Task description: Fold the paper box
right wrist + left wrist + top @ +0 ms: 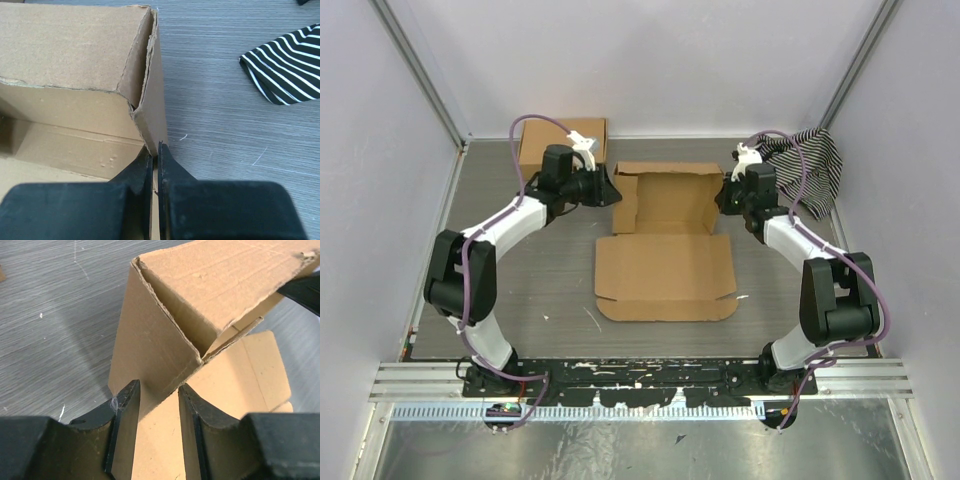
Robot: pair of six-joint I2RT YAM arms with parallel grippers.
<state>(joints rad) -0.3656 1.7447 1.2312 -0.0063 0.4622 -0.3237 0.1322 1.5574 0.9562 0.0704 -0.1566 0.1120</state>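
Note:
The paper box (665,272) lies mid-table, its lid panel flat toward me and its far half standing up as a shallow tray. My left gripper (612,188) is at the tray's left side. In the left wrist view it (159,390) stands open, its fingers either side of the foot of the leaning left wall (150,350). My right gripper (723,195) is at the tray's right side. In the right wrist view it (155,147) is shut, pinching the near end of the upright right wall (152,105).
A smaller closed cardboard box (560,140) stands at the back left behind my left arm. A black-and-white striped cloth (812,165) lies at the back right, also seen in the right wrist view (287,67). Grey walls enclose the table.

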